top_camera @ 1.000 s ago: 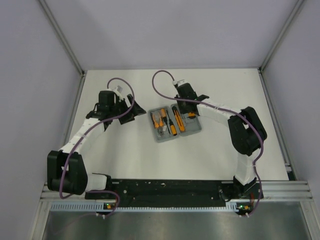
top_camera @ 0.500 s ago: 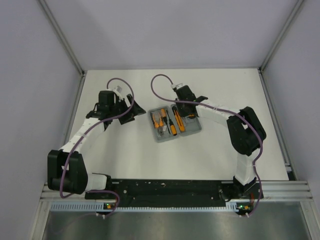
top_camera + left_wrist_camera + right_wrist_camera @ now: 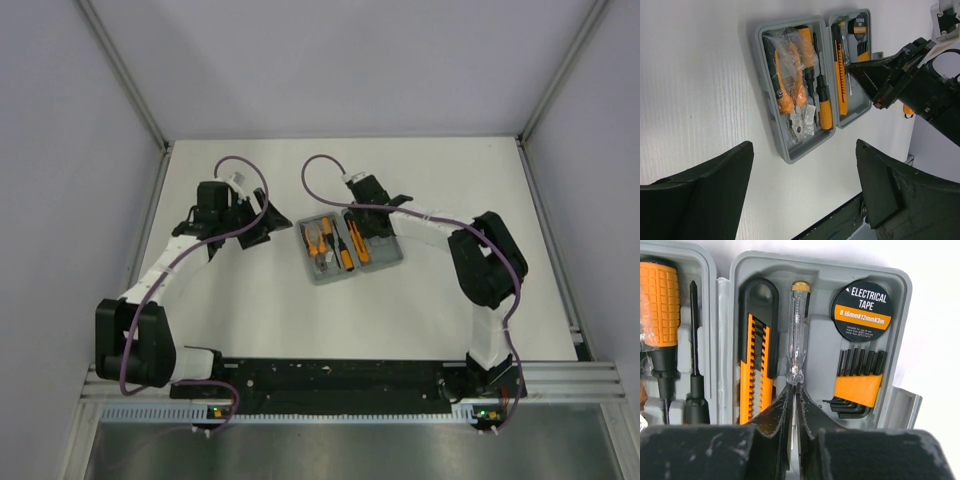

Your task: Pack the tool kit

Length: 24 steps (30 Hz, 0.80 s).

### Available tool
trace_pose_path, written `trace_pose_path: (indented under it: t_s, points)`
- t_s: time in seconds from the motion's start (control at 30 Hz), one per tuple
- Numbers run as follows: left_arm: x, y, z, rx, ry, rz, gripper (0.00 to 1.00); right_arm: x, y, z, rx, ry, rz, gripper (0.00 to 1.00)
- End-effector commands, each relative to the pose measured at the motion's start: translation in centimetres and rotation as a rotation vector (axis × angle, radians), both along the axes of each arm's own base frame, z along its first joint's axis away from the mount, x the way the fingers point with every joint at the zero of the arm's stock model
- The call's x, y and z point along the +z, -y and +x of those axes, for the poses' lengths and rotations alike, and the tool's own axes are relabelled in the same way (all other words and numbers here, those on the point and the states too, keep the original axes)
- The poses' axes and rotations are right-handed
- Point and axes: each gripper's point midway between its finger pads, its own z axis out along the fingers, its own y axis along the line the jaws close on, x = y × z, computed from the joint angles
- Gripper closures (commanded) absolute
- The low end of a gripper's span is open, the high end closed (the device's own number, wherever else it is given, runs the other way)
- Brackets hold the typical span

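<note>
The grey tool kit case (image 3: 390, 262) lies open at mid table. Its left half holds bagged orange pliers (image 3: 787, 85) and orange-and-black screwdrivers (image 3: 823, 102). Its right half (image 3: 820, 275) holds an orange utility knife (image 3: 756, 355), a roll of electrical tape (image 3: 861, 310) and hex keys (image 3: 856, 385). My right gripper (image 3: 794, 387) is shut on the shaft of a clear tester screwdriver (image 3: 798, 330) lying in its slot; it also shows in the top view (image 3: 372, 222). My left gripper (image 3: 804, 145) is open and empty, above the table left of the case (image 3: 270, 228).
White table with grey walls on three sides. A black rail (image 3: 330, 378) with the arm bases runs along the near edge. The right arm's forearm (image 3: 430, 225) reaches over the case's right side.
The right arm has shifted slightly left, its gripper staying over the case's right half. The left arm and the case have not moved.
</note>
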Motion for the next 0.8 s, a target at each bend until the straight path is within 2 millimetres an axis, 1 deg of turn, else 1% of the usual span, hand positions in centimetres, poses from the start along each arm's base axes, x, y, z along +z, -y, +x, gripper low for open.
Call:
trace_pose_path:
  t_s: [0.0,0.1,0.33,0.5,0.57,0.63,0.77]
  points:
    - [0.4,0.0,0.7,-0.006,0.038,-0.011,0.14,-1.6,-0.3,-0.7,0.0,-0.031,-0.016,0.97]
    - [0.4,0.0,0.7,-0.005,0.035,-0.011,0.14,-2.5,-0.2,-1.2,-0.004,-0.057,-0.015,1.0]
    - [0.2,-0.1,0.5,-0.005,0.029,-0.011,0.14,-5.9,0.9,-3.1,-0.032,-0.133,-0.048,1.0]
    - [0.2,-0.1,0.5,-0.005,0.03,-0.012,0.14,-6.9,1.4,-3.6,-0.078,-0.155,-0.053,1.0]
    - [0.1,-0.1,0.5,-0.003,0.026,-0.011,0.14,-6.3,1.1,-3.3,-0.089,-0.143,-0.035,1.0]
    - [0.1,-0.1,0.5,-0.006,0.027,-0.013,0.14,-5.2,0.8,-2.6,-0.095,-0.118,-0.021,1.0]
    - [0.4,0.0,0.5,-0.007,0.031,-0.019,0.14,-0.8,-0.6,-0.1,-0.107,-0.025,0.036,1.0]
